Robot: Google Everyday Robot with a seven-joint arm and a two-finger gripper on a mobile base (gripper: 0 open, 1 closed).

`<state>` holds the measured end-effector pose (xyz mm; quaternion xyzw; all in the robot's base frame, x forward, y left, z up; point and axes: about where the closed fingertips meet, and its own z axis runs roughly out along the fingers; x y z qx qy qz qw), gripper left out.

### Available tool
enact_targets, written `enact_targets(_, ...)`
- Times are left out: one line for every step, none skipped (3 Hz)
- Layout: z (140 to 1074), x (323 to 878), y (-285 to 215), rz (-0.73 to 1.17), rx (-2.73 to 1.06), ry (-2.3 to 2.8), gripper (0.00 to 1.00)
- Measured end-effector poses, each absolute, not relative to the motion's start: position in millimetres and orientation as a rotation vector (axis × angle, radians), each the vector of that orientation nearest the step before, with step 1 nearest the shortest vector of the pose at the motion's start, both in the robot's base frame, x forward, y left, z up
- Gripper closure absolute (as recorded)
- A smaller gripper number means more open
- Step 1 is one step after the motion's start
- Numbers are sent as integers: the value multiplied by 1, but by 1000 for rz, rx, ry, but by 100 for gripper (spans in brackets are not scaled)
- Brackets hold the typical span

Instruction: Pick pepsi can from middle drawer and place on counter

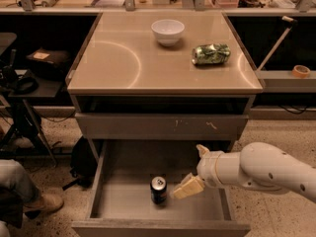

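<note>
The pepsi can (158, 189) stands upright on the grey floor of the open middle drawer (113, 201), near its front middle. It is dark blue with a silver lid. My gripper (195, 169) hangs over the drawer just right of the can. Its two pale fingers are spread apart and hold nothing; the lower fingertip (184, 188) is close to the can's right side, a small gap apart. The beige counter (123, 58) tops the cabinet above.
A white bowl (168, 31) and a crushed green can (211, 54) sit on the counter. The drawer face above (163, 126) is shut and scratched. A person's leg and shoe (29, 196) are at the lower left, with a dark bag (81, 159) by the cabinet.
</note>
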<state>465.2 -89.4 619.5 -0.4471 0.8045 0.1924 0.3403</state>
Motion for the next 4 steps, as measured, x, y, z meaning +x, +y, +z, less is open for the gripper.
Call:
enact_targets(603,502,-88,423,-1035,2070,0)
enact_targets(603,500,-86,433,-1037,2063,0)
enact_targets(580,493,-74,496,-1046,2049,0)
enact_targets(547,484,-51,596,-1051,2033,0)
